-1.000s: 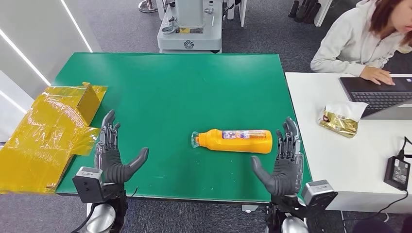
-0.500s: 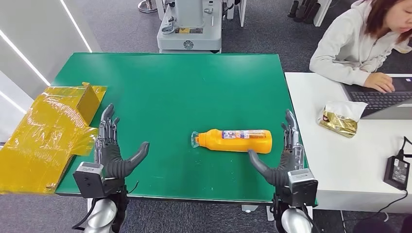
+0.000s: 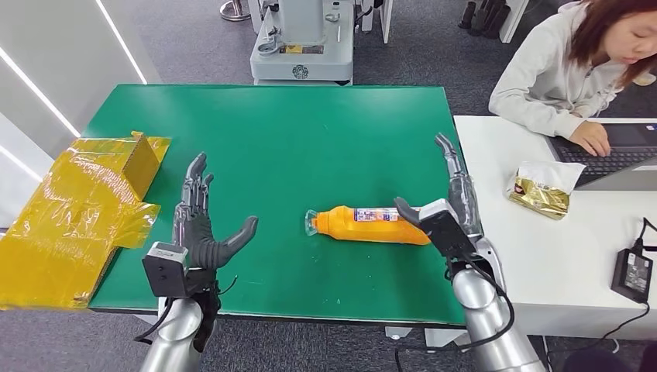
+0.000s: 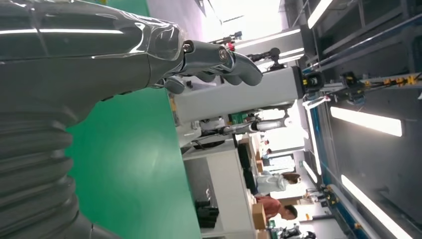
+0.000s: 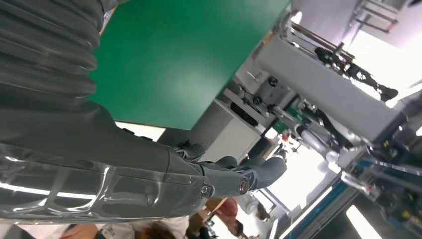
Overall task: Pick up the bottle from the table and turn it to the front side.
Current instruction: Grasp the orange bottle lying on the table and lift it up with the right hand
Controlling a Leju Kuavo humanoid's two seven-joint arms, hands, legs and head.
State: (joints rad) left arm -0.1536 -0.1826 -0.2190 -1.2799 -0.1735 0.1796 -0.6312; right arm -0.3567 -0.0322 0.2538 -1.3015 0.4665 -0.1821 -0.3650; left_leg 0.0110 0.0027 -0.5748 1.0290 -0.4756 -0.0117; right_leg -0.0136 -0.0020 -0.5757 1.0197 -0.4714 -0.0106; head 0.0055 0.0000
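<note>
Orange bottle [image 3: 373, 224] — lying flat on green bench [image 3: 310, 139] | right hand [image 3: 452, 205] at its base, fingers spread, holding nothing | left hand [image 3: 201, 229] — spread, empty

A bright green table [image 3: 294, 139] holds an orange bottle [image 3: 372, 225] with a clear cap end and a label banded in white, blue and red; at the table's left edge lies a yellow box [image 3: 77, 209] wrapped in glossy yellow film; both the left hand [image 3: 197, 232] and the right hand [image 3: 449, 205] are dark grey; a white desk [image 3: 558, 256] carries a gold and white packet [image 3: 542, 190], a dark laptop [image 3: 612, 151] and a black power adapter [image 3: 634, 275]; a person [image 3: 573, 66] wears a pale grey top.
</note>
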